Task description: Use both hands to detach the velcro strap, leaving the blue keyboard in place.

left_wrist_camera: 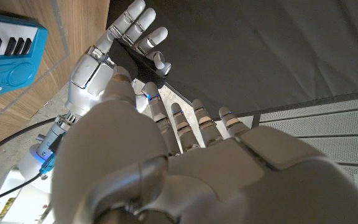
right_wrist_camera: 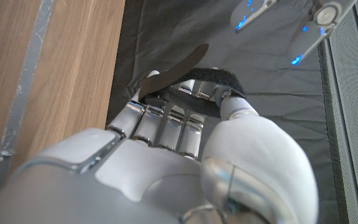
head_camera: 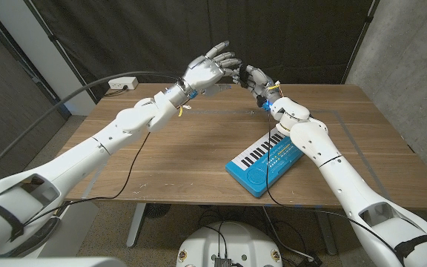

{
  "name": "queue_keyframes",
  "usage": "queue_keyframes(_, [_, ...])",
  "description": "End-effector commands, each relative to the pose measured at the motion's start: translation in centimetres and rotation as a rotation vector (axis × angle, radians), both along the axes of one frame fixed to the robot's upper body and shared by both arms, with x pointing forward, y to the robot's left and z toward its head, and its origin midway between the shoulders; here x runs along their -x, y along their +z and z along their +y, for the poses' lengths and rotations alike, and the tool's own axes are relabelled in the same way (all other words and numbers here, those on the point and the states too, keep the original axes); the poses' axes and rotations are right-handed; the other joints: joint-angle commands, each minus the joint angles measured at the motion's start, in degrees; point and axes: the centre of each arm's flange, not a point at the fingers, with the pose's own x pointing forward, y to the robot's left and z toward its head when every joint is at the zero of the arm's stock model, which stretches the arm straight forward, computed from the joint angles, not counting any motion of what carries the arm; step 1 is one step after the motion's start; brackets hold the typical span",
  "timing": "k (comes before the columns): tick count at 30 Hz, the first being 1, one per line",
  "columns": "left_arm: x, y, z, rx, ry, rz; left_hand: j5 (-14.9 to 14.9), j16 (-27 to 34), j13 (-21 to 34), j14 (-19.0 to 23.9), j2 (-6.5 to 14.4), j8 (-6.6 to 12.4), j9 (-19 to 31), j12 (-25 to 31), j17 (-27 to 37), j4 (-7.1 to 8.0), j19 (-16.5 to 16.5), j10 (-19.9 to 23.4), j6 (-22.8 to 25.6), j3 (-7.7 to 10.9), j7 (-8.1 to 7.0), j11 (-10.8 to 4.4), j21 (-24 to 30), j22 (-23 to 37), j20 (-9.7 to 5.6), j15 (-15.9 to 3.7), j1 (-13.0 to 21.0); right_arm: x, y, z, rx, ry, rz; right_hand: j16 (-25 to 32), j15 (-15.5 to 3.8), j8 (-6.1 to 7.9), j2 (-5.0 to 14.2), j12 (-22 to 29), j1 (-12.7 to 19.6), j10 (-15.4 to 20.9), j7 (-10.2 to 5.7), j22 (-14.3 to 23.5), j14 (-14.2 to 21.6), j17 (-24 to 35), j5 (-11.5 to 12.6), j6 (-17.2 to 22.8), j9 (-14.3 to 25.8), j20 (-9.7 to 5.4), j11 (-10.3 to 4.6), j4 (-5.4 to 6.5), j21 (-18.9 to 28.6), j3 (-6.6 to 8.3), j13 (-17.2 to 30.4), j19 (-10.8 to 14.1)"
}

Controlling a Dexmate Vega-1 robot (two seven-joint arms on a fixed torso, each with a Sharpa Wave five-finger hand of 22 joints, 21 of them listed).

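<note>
One keyboard (head_camera: 267,159) lies untouched near the table's (head_camera: 161,163) front edge, right of middle, its long axis running diagonally away toward the right. Above the far edge, the right hand (head_camera: 256,80) grips one dark strap (right_wrist_camera: 194,78), curled across its fingers. The left hand (head_camera: 210,67), fingers spread and holding nothing, hovers just beside it.

one blue keyboard (head_camera: 265,158) — one velcro strap (right_wrist_camera: 191,78) — two hands

Even, soft overhead light leaves the worktop (head_camera: 176,156) bright with faint shadows. The head view bends at its edges. Both wrist views blur the near robot hand (right_wrist_camera: 166,168).
</note>
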Motion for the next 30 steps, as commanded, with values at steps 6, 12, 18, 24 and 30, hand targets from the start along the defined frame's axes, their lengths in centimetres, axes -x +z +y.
queue_keyframes(6, [-1.5, -1.7, -1.2, 0.055, -0.081, -0.095, 0.11, 0.77, 0.08, 1.53, 0.24, -0.43, 0.08, 0.3, 0.35, 0.41, 0.5, 2.1, -0.1, -0.15, -1.01, -1.02, 0.49, 0.18, -0.15, -2.88, -0.52, 1.0, -0.9, -1.3, -0.017, -0.027, 0.008, -0.32, -1.33, -0.43, -0.2, -0.22, -0.41, 0.43, 0.21, 0.18, 0.42, 0.04, 0.55, 0.61, 0.0, -0.2, -0.06, 0.08, 0.3, 0.65, 0.17, 0.33])
queue_keyframes(12, [-2.0, -1.8, -1.7, 0.063, -0.095, -0.087, 0.17, 0.8, 0.09, 2.21, 0.37, -0.45, 0.08, 0.45, 0.36, 0.39, 0.85, 3.59, 0.23, -0.1, -1.03, -2.18, 0.54, 0.2, -0.13, -3.2, -0.35, 1.0, -1.0, -1.4, -0.022, -0.026, 0.008, -0.34, -1.32, -0.57, -0.26, -0.3, -0.46, 0.47, 0.22, 0.18, 0.5, 0.04, 0.62, 0.75, -0.18, -0.21, -0.18, 0.07, 0.3, 0.73, 0.17, 0.34])
queue_keyframes(18, [-2.4, -1.9, -2.3, 0.049, -0.1, -0.081, 0.22, 0.78, 0.1, 2.69, 0.34, -0.15, 0.07, 0.22, 0.36, 0.32, 1.23, 3.93, 1.31, -0.1, -1.66, -2.84, 0.61, 0.22, -0.28, -3.48, -0.18, 0.9, -0.9, -1.5, -0.024, -0.023, 0.006, -0.31, -1.33, -0.6, -0.28, -0.38, -0.53, 0.53, 0.13, 0.19, 0.65, 0.06, 0.68, 0.79, -0.12, -0.21, -0.21, 0.1, 0.32, 0.8, 0.17, 0.36])
queue_keyframes(24, [-2.8, -2.1, -3.2, 0.028, -0.123, -0.084, 0.28, 0.85, 0.11, 3.39, 0.43, 0.26, 0.05, 0.29, 0.38, 0.24, 1.74, 5.17, 2.74, -0.02, -1.82, -3.42, 0.73, 0.23, -0.32, -3.7, 0.08, 1.0, -0.6, -1.6, -0.024, -0.026, -0.002, -0.32, -1.33, -0.64, -0.32, -0.46, -0.62, 0.59, 0.08, 0.19, 0.71, 0.09, 0.73, 0.85, -0.09, -0.19, -0.19, 0.14, 0.33, 0.84, 0.17, 0.37])
queue_keyframes(30, [-2.8, -2.1, -3.5, 0.028, -0.141, -0.095, 0.36, 0.89, 0.11, 3.97, 0.67, 0.45, 0.01, 0.16, 0.39, 0.09, 1.98, 5.75, 3.61, 0.19, -2.06, -3.43, 0.75, 0.23, -0.34, -3.89, 0.53, 1.0, -0.6, -1.7, -0.027, -0.025, -0.002, -0.28, -1.35, -0.71, -0.37, -0.56, -0.68, 0.58, -0.04, 0.2, 0.86, 0.11, 0.77, 0.87, -0.08, -0.25, -0.34, 0.14, 0.35, 0.87, 0.17, 0.41])
